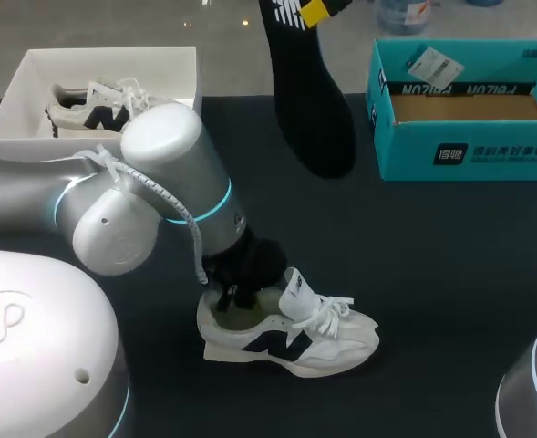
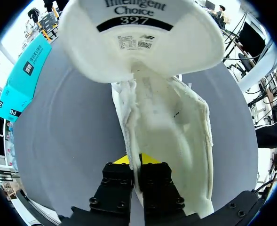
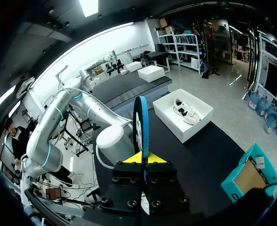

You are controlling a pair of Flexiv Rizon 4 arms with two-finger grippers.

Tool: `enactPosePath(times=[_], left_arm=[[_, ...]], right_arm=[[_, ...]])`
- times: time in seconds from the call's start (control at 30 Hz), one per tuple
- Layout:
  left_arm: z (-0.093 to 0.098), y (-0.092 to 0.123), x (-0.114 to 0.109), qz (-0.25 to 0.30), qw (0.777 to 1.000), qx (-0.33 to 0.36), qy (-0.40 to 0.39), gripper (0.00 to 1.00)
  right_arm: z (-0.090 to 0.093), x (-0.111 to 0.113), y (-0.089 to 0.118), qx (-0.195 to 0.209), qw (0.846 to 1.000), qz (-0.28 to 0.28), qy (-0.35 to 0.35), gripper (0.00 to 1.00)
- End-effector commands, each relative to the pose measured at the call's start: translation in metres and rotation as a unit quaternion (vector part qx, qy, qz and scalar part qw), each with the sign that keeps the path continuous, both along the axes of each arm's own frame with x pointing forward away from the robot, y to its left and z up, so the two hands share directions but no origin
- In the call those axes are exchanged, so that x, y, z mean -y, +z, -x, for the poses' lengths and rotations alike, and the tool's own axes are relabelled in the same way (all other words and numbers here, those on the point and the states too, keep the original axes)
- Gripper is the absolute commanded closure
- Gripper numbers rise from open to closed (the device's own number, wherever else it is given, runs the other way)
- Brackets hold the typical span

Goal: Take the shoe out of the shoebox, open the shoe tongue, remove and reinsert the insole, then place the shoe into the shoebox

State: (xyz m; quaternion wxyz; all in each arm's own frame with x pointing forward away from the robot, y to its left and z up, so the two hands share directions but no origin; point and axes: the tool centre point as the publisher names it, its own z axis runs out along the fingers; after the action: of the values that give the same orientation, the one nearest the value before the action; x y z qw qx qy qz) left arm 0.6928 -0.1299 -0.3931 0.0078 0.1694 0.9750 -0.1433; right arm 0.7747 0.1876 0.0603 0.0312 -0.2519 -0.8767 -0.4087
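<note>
Here, left gripper [image 2: 134, 160] clamped on collar of shoe [image 1: 327, 347], right gripper [image 3: 142, 159] pinching insole [image 1: 314, 100] aloft.

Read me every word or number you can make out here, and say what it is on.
"Intelligent Choice": inside of the shoe tongue, the first word's top cut off.
"327": on the black bar beneath it.
The small label below that: too small to read.
The teal shoebox, front print and upside-down word inside: "得物" with a line of Chinese characters, and "POIZON".
The paper tag in the box: too small.
The insole: white marks, cut off.
</note>
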Motion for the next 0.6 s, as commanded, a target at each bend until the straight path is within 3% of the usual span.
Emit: enactPosePath(times=[0.03, 0.2, 0.37, 0.6], left_arm=[[-0.001, 0.008, -0.003, 0.013, 1.000, -0.010, -0.016, 1.00], [-0.005, 0.023, 0.003, 0.030, 0.997, -0.031, -0.063, 1.00], [-0.011, 0.045, 0.009, 0.019, 0.991, -0.008, -0.134, 1.00], [-0.013, 0.072, 0.019, 0.046, 0.957, 0.007, -0.285, 1.00]], right_arm=[[-0.001, -0.002, 0.000, -0.001, 1.000, 0.002, 0.000, 1.00], [-0.001, -0.002, 0.000, -0.001, 1.000, 0.002, 0.000, 1.00], [-0.001, -0.002, 0.000, -0.001, 1.000, 0.002, 0.000, 1.00], [-0.001, -0.002, 0.000, -0.001, 1.000, 0.002, 0.000, 1.00]])
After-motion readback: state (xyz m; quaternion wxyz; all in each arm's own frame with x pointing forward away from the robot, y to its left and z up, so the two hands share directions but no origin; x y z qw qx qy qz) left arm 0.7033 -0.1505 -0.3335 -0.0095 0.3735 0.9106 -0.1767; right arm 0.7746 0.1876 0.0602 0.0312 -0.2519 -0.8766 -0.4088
